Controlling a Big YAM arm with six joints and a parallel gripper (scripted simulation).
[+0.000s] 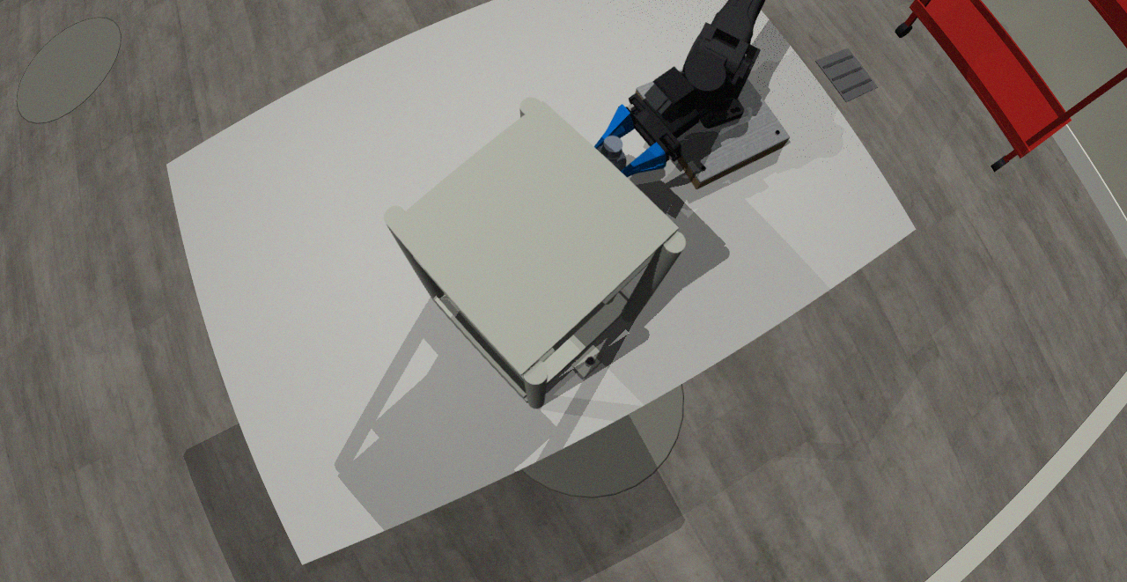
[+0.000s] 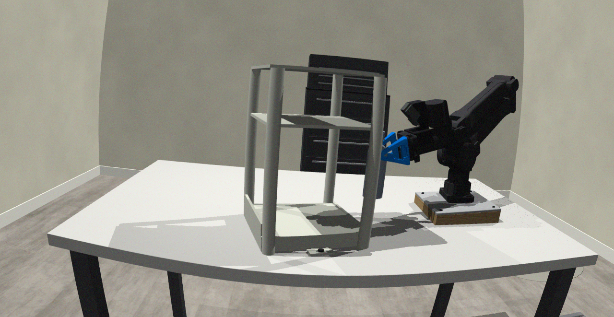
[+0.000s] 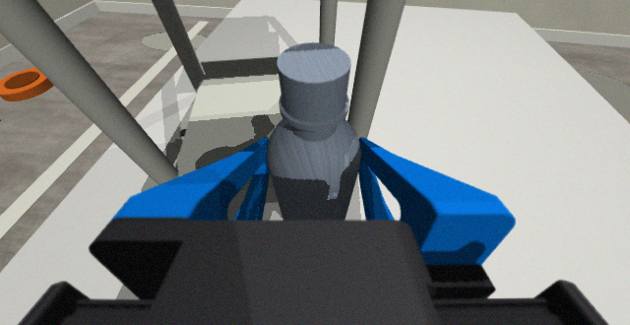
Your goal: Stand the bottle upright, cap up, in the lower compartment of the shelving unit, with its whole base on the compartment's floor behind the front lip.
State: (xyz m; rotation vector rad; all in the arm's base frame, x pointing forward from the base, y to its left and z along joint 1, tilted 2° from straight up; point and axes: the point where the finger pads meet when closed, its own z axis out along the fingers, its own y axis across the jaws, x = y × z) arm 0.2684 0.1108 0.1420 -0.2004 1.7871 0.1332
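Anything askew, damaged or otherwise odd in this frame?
Nothing damaged or spilled. The grey capped bottle hangs upright in the blue-fingered end effector, outside the grey open-frame shelving unit, close beside a corner post.
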